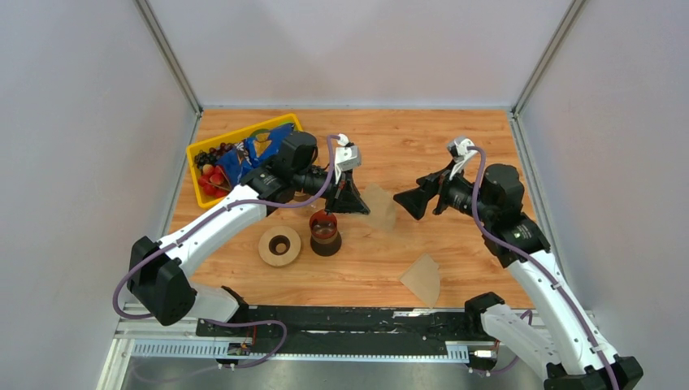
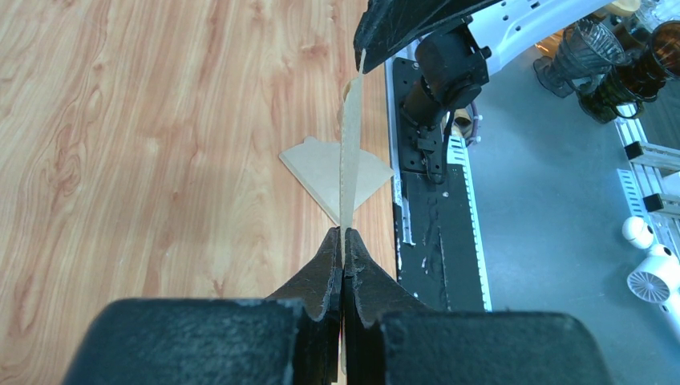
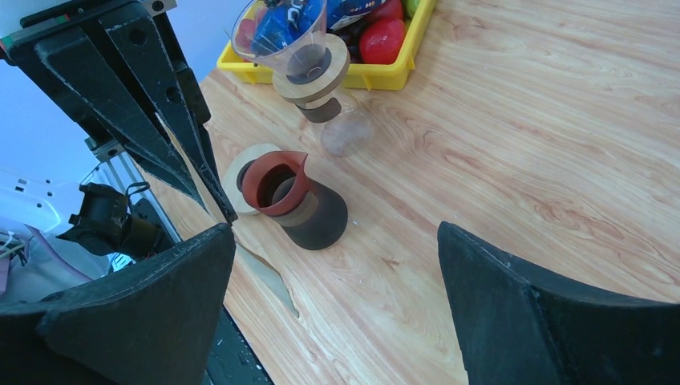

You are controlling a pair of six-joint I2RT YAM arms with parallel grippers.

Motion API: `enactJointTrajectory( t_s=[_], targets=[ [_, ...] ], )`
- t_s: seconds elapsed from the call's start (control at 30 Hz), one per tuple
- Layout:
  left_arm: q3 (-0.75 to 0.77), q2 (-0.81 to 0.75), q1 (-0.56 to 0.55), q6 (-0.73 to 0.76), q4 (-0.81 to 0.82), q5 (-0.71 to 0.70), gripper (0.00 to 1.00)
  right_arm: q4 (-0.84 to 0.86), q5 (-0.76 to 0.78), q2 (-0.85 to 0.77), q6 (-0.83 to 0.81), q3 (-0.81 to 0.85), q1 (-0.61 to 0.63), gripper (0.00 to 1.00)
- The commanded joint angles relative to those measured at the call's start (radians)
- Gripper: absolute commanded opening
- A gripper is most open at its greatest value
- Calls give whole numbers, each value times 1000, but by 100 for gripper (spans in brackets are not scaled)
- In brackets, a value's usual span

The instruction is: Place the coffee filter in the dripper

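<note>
Coffee filter (image 2: 349, 152), thin tan paper seen edge-on, is pinched by the left tool (image 2: 343, 234); right tool (image 1: 410, 195) spread wide.

A wood-grain table (image 1: 455, 146) sat boxed in by plain pale-grey walls (image 1: 357, 49); aluminium posts (image 1: 168, 54) marked the back corners; even, soft light fell throughout.

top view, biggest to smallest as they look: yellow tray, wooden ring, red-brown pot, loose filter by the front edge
1. yellow tray, clearly largest, though partly hidden
2. loose filter and wooden ring, about alike
3. red-brown pot, slightly smaller, a close call
</note>
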Motion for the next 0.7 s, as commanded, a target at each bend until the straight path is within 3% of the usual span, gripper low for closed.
enactJointTrajectory(
  t_s=[0.0,0.2,0.67],
  targets=[
    [11,-10,-5,7,14,28,0,65,-19,14,27,48,0,100],
    [9,-12,-6,7,14,30,0,68,24,22,39,49,-1,100],
    [12,-16,-13,-6,17,32,0,83,-130,54,47,44,0,100]
  ],
)
